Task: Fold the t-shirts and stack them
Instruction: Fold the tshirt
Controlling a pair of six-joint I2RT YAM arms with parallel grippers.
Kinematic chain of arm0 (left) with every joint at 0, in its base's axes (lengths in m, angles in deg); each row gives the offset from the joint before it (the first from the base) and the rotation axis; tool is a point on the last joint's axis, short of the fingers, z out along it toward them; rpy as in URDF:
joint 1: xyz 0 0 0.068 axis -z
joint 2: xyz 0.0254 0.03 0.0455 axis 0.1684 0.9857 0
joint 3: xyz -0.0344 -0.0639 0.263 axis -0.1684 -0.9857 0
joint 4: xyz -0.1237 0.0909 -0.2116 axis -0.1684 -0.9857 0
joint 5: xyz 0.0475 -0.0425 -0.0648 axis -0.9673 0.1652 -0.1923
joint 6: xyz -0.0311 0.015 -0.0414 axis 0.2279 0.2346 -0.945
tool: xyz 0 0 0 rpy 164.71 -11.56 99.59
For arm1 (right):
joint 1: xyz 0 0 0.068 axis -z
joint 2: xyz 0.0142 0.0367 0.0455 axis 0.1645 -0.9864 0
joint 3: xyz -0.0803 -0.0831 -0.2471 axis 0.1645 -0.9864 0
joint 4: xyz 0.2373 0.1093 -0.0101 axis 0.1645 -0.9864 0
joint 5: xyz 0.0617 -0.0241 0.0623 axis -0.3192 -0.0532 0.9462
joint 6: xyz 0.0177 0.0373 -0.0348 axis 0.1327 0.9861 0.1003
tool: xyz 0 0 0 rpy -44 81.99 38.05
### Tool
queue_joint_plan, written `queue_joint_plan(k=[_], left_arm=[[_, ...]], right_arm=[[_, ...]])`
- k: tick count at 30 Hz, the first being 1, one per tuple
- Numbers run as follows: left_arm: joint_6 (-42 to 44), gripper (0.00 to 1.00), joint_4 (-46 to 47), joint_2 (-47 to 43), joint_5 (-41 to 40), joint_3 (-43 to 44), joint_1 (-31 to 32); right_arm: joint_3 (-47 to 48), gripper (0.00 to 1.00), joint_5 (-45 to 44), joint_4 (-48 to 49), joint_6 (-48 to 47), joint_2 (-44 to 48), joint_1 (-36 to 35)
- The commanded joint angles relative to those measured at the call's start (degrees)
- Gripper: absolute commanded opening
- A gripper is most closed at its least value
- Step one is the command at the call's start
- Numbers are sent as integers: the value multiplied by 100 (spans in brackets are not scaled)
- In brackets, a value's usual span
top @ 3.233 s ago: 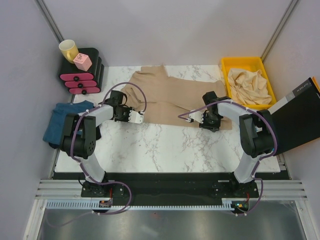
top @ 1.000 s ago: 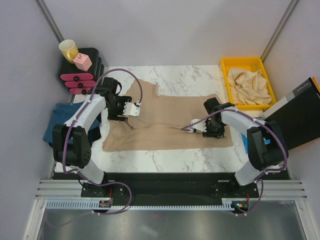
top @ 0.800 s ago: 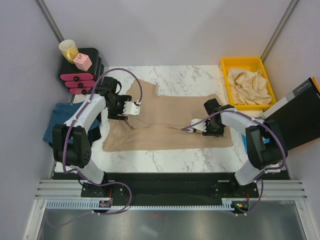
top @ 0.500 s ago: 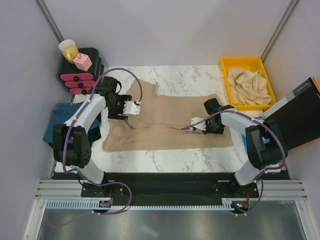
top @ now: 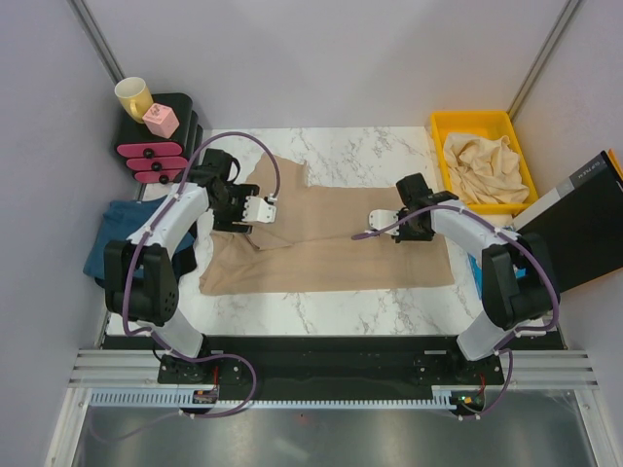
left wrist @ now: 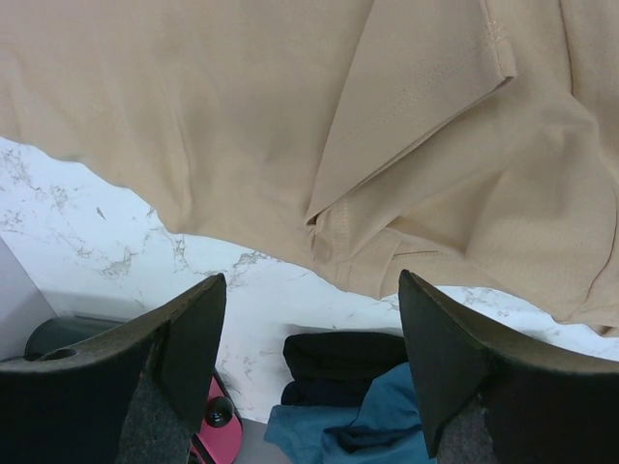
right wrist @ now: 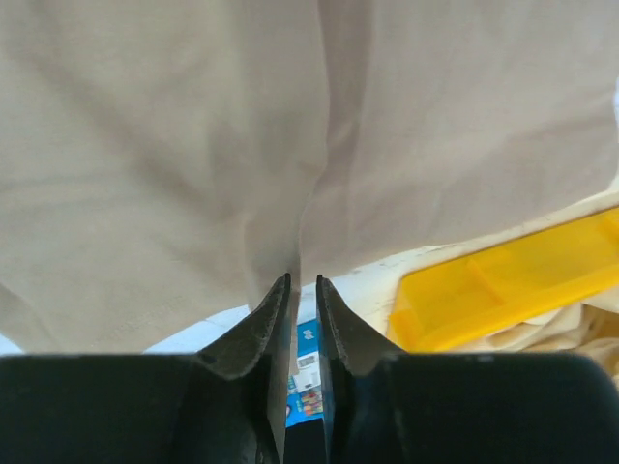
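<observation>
At 9 o'clock a teal-blue t-shirt hangs over the marble table edge. At 10 o'clock stands a black-and-pink drawer unit with a yellow mug and a pink block on top. The left gripper hovers with jaws wide apart over the left part of the tan t-shirt, spread flat mid-table. The right gripper, jaws nearly together, pinches a ridge of that shirt. At 2 o'clock a yellow bin holds crumpled beige t-shirts. A black box sits at 3 o'clock.
</observation>
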State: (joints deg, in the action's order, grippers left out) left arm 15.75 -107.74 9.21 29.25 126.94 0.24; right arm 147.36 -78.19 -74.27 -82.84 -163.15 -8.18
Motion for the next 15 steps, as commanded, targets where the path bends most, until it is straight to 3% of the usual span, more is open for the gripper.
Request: queue_joint_plan(k=[1,3,12,15], left_arm=[[-246,79,159,40,63,50,52],[-263,79,159,31,72,50,70],[-211,79,449,48,-95,-91,70],[-132,79,449,84,10,-82,79]], right_arm=[[173,29,-281,408,-34,-195,25],[129,38,-508,853,123,-248,25],[-390,43,-1783,3348,361,-257,16],[-241,44,-1890,3442,563,-354,25]])
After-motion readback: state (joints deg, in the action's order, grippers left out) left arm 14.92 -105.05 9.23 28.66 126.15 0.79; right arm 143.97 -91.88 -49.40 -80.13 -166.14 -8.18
